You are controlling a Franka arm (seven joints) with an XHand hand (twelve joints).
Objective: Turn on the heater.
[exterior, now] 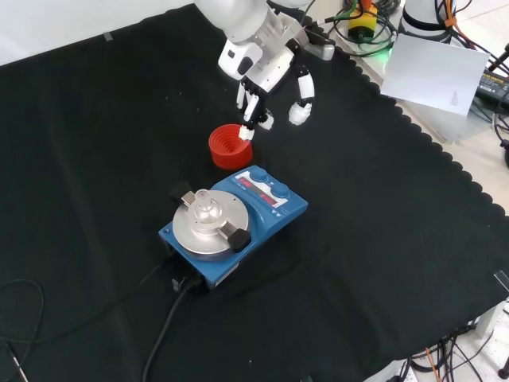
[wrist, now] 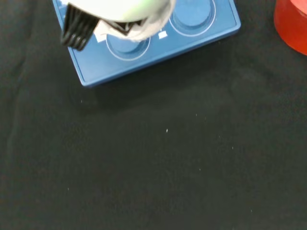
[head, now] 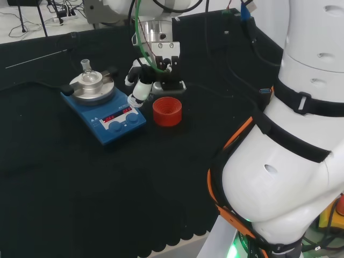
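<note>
The table (exterior: 95,119), under its black cloth, carried a blue heater (exterior: 238,219) near the middle of the front view, with a cable leaving its near end. A round metal plate (exterior: 208,227) sat on the heater, and on it stood a small clear flask (head: 87,73). A red ribbed ring (exterior: 230,146) stood just beside the heater's control end, empty as far as could be seen.

The hand (exterior: 266,72) hung above the control end and the red ring, its fingers (exterior: 301,111) loosely spread and pointing down, holding nothing. In the head view one fingertip reached down close to the control panel (head: 121,115) at the heater's corner; whether it touched could not be settled.

Judgement: the task appeared to be at the pressing stage. Red lit figures showed on the panel, but it could not be established from them that heating was on.

In the wrist view a blurred white part of the hand covered one of the two round knobs (wrist: 192,19), and the flask's contents could not be made out.
</note>
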